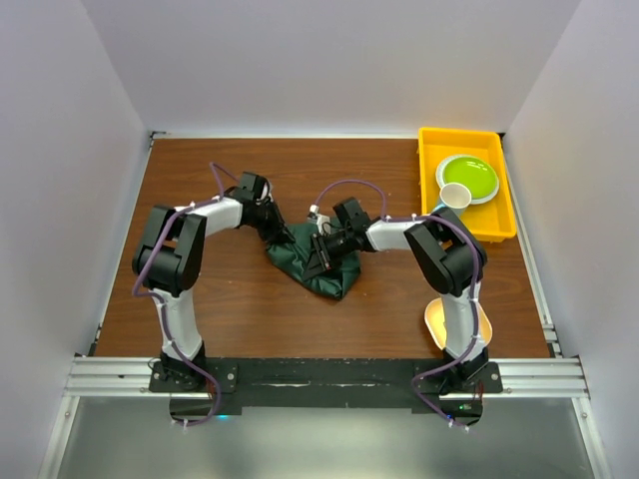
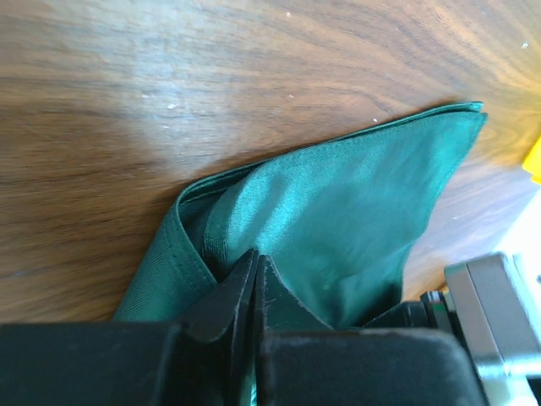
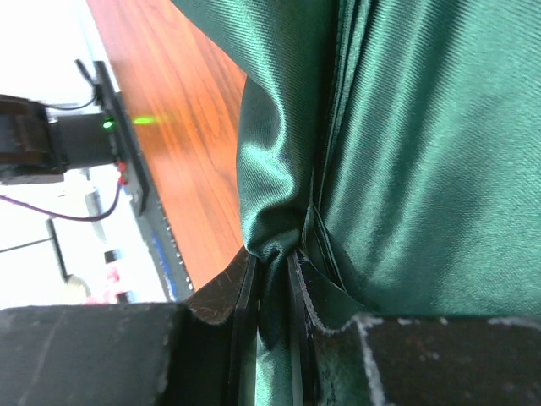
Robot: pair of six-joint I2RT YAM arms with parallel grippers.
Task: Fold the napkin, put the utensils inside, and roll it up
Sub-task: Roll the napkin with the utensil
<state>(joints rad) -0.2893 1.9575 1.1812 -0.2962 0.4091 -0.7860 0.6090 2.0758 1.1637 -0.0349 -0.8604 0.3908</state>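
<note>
Dark green satiny napkin (image 1: 329, 277), crumpled in a soft heap between both pincers, a gathered fold clamped tight in the right gripper (image 3: 272, 271), a thin layered edge nipped by the nearly closed left gripper (image 2: 255, 266), glossy wood-grain table (image 1: 250, 309) beneath both

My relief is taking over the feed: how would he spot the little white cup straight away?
On the brown wooden table, look to the far right corner for the yellow plastic tray. Inside it, the small white cup sits at the near edge of the round lime-green plate. Unlike that flat green plate, it is small, deep and white.
</note>
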